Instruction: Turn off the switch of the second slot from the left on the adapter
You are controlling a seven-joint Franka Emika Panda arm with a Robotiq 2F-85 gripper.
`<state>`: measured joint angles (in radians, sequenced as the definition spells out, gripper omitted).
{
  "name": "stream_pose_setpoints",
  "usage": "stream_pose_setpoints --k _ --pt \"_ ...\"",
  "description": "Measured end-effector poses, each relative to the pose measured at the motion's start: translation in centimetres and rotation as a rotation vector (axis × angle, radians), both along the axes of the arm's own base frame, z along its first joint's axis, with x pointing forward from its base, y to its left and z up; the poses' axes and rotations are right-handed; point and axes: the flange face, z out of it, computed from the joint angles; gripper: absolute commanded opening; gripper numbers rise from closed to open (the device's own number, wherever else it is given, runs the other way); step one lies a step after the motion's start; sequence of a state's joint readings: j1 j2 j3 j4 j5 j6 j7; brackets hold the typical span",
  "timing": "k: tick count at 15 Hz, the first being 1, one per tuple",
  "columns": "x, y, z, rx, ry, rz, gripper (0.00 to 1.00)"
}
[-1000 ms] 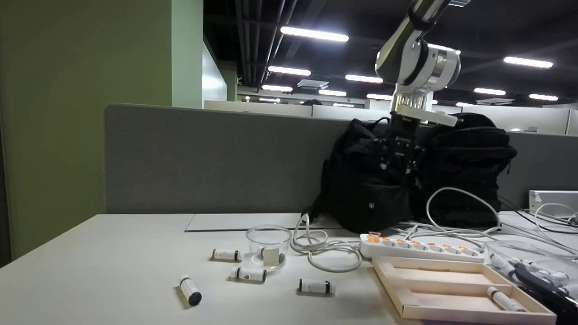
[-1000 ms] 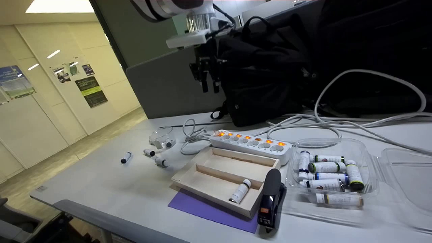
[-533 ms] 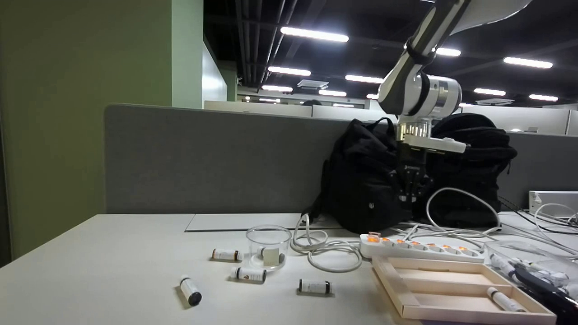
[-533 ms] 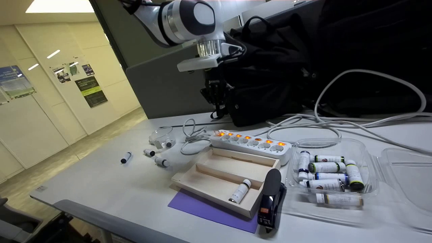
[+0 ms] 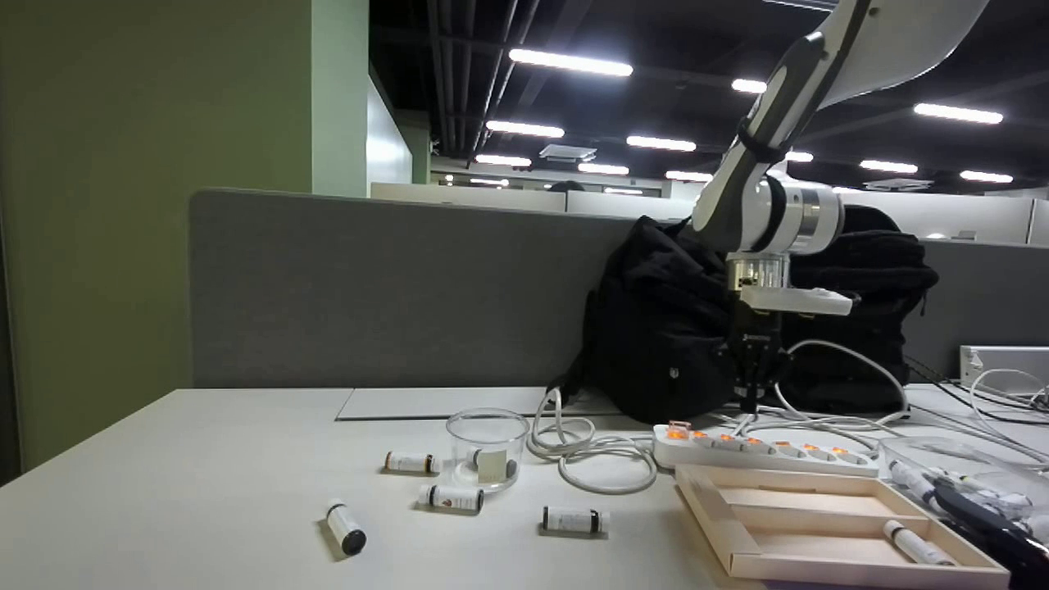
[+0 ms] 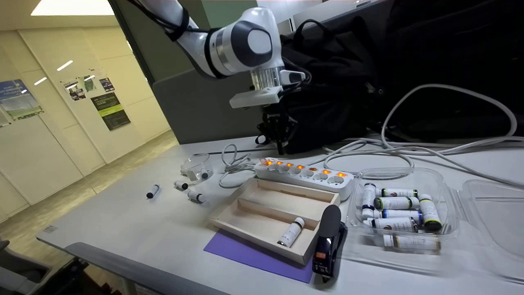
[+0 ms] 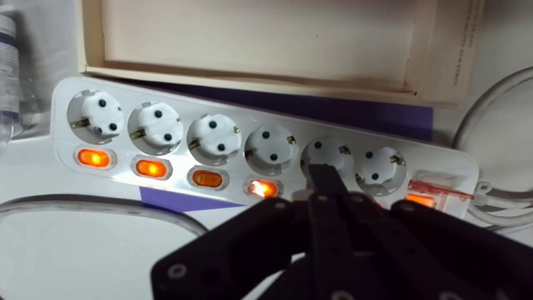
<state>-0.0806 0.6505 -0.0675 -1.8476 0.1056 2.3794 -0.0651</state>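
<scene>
Hovering just above the adapter (image 6: 303,174), your gripper (image 6: 280,150) has its fingers (image 7: 327,179) drawn narrow, side by side. The adapter lies on the white table (image 6: 163,229), just beside the wooden tray (image 6: 286,203), with a purple sheet (image 7: 387,118) showing next to it. From the left of the wrist view, you see its orange switches (image 7: 151,168) lit, lit, dark, lit; your gripper hides much of the row after that.
</scene>
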Motion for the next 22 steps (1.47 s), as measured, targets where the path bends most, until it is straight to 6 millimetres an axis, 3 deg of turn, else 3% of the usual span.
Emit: stream_pose_setpoints --k 10,22 --pt "1.6 1.0 -2.4 -0.081 -0.096 0.054 0.00" --pt "1.5 1.9 -5.0 -0.093 -0.073 0.074 0.00"
